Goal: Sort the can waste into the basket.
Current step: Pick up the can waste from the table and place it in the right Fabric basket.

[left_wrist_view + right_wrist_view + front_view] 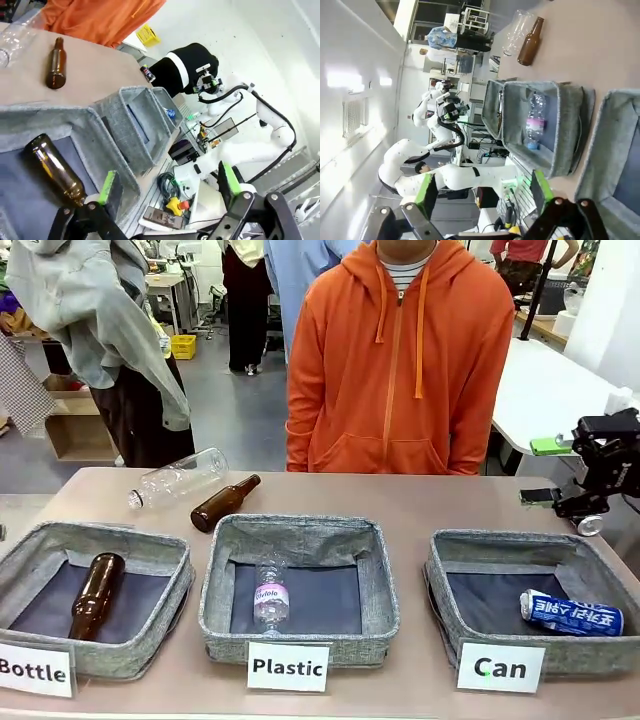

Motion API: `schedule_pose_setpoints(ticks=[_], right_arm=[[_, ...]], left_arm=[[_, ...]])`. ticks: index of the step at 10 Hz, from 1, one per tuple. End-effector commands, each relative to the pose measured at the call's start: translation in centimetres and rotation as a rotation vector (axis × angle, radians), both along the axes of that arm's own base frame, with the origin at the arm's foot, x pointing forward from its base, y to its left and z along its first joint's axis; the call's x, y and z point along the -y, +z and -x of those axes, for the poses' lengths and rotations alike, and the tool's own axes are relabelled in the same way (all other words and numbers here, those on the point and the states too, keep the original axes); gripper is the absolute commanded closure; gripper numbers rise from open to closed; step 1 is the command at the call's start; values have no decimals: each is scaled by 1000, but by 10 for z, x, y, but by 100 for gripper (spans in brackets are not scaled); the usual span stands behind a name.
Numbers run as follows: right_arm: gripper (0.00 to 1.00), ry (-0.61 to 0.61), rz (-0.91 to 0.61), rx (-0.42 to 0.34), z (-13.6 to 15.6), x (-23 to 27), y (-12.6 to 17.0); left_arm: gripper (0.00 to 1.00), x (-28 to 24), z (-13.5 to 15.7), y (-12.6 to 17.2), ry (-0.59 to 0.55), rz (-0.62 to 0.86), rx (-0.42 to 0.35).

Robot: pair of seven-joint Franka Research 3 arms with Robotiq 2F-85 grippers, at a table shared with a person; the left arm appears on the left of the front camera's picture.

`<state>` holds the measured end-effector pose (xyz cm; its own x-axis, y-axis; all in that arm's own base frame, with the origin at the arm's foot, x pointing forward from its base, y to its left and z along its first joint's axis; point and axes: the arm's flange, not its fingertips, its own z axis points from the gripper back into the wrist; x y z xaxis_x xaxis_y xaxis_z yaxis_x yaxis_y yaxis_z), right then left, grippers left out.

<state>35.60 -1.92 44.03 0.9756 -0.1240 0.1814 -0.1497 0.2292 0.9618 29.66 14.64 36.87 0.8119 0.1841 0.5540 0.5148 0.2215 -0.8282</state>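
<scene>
- The left gripper (167, 185) hangs to the left of the square grey fabric basket carded "Bottle" (120, 537). Its jaws are spread wide and hold nothing. A brown glass bottle (95, 595) lies on the basket floor.
- A clear plastic bottle (178, 478) and a second brown bottle (224, 503) lie side by side on the tan table (400, 495), behind the baskets and well apart from the cans.
- The middle grey basket carded "Plastic" (300, 530) holds one small clear bottle with a pink label (270, 592).
- The grey fabric basket carded "Can" (520, 543) has the blue drink can with white lettering (572, 613) lying on its side on the dark floor.
- What looks like the dark crushed can with a silver end (586, 521) lies on the table just behind that basket's far right corner.
- I judge the crushed can light, thin-walled, slick and easily dented further, so it is best pinched across its flattened middle rather than on the ends.
- The right gripper (545, 472) hovers high above the table, wide open and empty.
- The basket's soft far wall stands between the can and the floor, so the can must be lifted over the rim, clear of the blue one.
</scene>
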Motion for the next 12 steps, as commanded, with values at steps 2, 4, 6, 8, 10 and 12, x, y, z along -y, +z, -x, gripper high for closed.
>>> schedule_pose_setpoints(ticks=[2, 4, 6, 8, 10, 12], right_arm=[[0, 3, -23, -12, 4, -10, 16], [0, 3, -23, -12, 4, -10, 16], [0, 3, -23, -12, 4, -10, 16], [0, 3, -23, -12, 4, -10, 16], [0, 3, -23, -12, 4, -10, 16], [0, 12, -6, 8, 4, -5, 11]], left_arm=[[0, 29, -13, 44, -20, -62, 19], [0, 29, -13, 44, -20, -62, 19], [0, 29, -13, 44, -20, -62, 19], [0, 29, -13, 44, -20, -62, 19], [0, 29, -13, 44, -20, -62, 19], [0, 29, -13, 44, -20, -62, 19]])
